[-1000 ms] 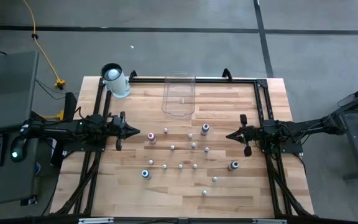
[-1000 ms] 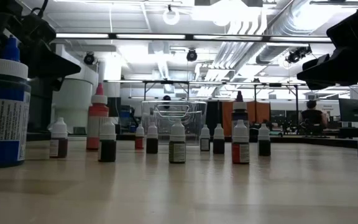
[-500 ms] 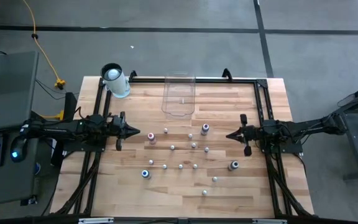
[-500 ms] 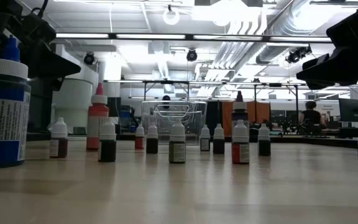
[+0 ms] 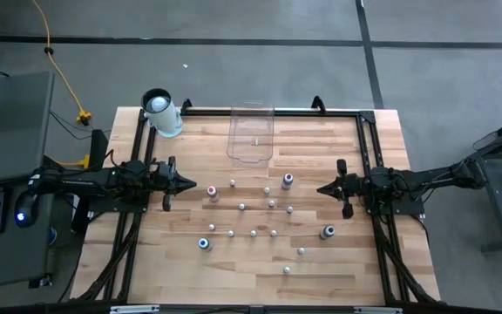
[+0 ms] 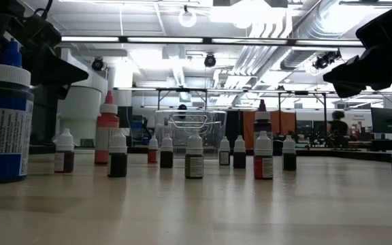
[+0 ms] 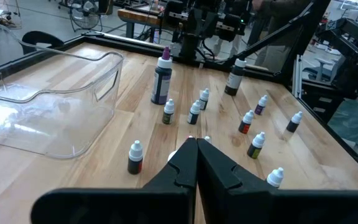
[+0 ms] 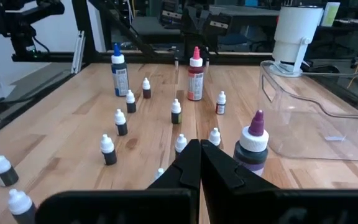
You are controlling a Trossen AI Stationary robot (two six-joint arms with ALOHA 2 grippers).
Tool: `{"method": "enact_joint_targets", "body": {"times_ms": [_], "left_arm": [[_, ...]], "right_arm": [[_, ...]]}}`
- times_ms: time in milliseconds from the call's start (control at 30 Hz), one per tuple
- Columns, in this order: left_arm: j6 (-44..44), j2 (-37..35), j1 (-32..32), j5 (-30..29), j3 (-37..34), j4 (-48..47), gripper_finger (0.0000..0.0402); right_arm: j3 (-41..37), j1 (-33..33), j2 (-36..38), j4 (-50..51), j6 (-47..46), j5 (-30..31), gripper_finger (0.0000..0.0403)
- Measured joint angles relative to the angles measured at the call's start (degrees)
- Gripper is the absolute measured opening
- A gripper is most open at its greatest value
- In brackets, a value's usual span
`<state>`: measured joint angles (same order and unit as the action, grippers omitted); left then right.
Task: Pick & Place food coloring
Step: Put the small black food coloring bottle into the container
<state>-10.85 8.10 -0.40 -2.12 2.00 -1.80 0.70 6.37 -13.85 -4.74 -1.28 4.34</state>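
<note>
From above, the left tool (image 5: 190, 185) and right tool (image 5: 322, 188) hover with jaws pressed together, empty, flanking the food coloring bottles (image 5: 253, 233) scattered mid-counter (image 5: 321, 262). In the left wrist view, its fingers (image 7: 213, 169) meet, touching nothing. In the right wrist view, likewise.

Pale, matt wooden table (image 5: 321, 262) with plank grain; glossy clear plastic bin (image 5: 251, 135); smooth white cylinder (image 5: 162, 113).
</note>
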Motion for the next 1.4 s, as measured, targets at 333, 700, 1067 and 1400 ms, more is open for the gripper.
{"method": "enact_joint_targets", "body": {"times_ms": [333,700,1067,1400], "left_arm": [[0.00,0.01,0.01,0.00,0.00,0.03,0.0001],[0.00,0.00,0.00,-0.03,-0.02,0.30,0.0001],[-0.01,0.00,0.00,-0.02,-0.02,0.32,0.0001],[0.00,0.01,0.01,-0.02,-0.02,0.34,0.0001]], "right_arm": [[10.50,0.00,-0.04,9.60,0.17,4.49,0.0000],[26.71,0.00,-0.82,26.88,-0.29,7.92,0.0000],[44.64,0.00,-18.48,40.60,-2.82,5.10,0.0000],[62.87,0.02,-40.94,51.36,-2.84,-2.78,0.0000]]}}
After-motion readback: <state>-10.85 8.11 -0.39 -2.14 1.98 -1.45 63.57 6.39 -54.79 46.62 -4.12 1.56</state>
